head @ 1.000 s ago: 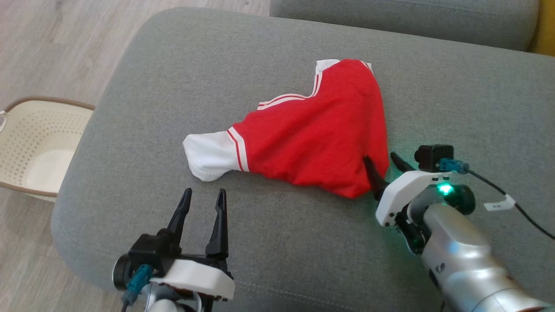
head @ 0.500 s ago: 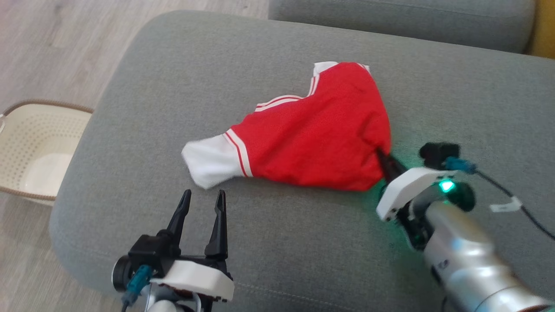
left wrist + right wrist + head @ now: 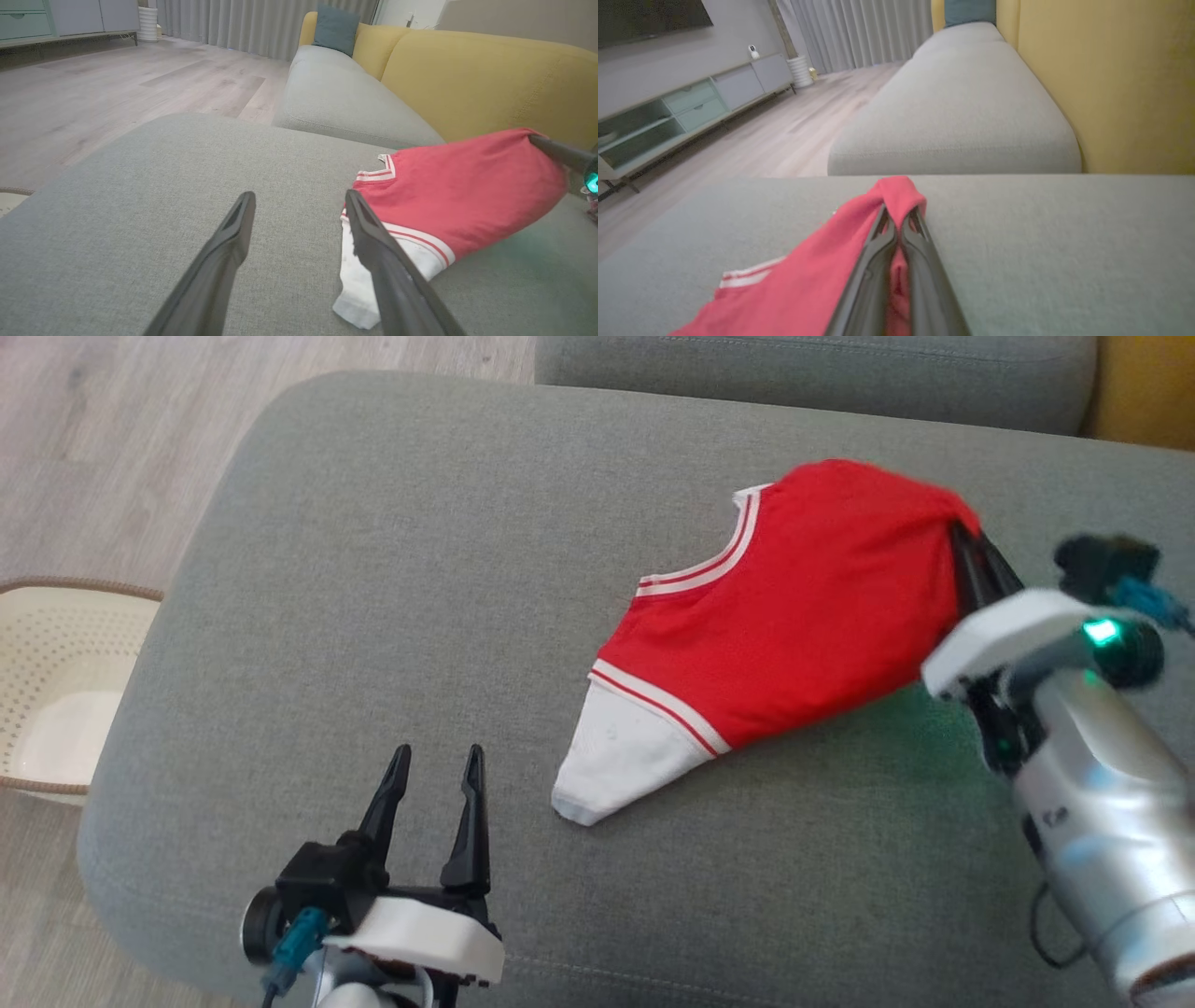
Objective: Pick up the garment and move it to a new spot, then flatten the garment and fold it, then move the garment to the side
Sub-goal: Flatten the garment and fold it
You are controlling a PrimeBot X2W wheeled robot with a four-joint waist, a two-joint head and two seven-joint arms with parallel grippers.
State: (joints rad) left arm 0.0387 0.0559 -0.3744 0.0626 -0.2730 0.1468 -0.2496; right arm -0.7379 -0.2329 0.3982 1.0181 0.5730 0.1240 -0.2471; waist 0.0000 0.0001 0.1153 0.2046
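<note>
Firstly, item 1: left gripper (image 3: 439, 751), at the lower left of the head view, above the near edge of the grey seat cushion (image 3: 373, 569). Its 2 dark fingers stand apart with nothing between them. It is clear of the cloth, though the white sleeve end lies near it on its right.

Item 2: red jersey (image 3: 794, 616), with white sleeve (image 3: 621, 761) and 2 thin white stripes along the cuff and the neckline. It lies on the right half of the grey seat cushion. The sleeve end rests on the cushion nearest the robot; the red body stretches up and away to the right, drawn to a raised bunch at its far right corner.

Item 3: right gripper (image 3: 966, 546), at the right of the head view, a green light on its wrist. Its 2 fingers are pressed together on that bunched corner; in the right wrist view a fold of red cloth wraps over the fingertips and fills the slit between them.

Item 4: cream perforated basket (image 3: 56, 681) with a brown rim, on the pale wood floor (image 3: 93, 429) to the left of the cushion.

Item 5: second grey cushion (image 3: 794, 373), beyond the first.

Item 6: yellow backrest (image 3: 1144, 383), at the far right.

Item 7: teal pillow (image 3: 336, 30), against the yellow backrest at the far end, with grey curtains (image 3: 257, 23) behind.
</note>
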